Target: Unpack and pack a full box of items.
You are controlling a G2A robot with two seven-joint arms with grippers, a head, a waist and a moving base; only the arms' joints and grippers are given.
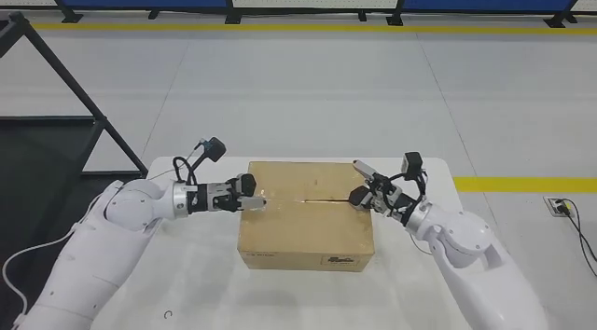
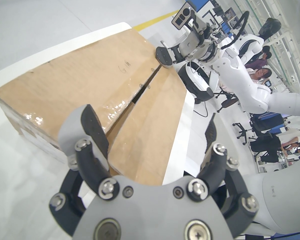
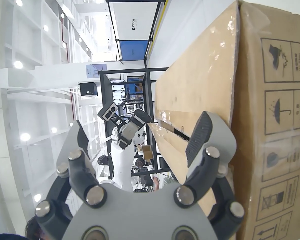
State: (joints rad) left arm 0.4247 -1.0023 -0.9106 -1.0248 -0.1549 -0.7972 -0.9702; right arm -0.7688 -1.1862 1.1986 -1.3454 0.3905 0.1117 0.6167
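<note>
One box (image 1: 306, 223) between spread fingers (image 2: 92, 126), white table (image 1: 205, 269)

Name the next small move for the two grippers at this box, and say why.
Likely ease a finger of the open left gripper into the seam and lift one flap: the box is shut, its flaps slightly parted there, and the right gripper sits open at the seam's other end.

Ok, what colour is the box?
The box is plain brown cardboard, best seen in the top view.
</note>
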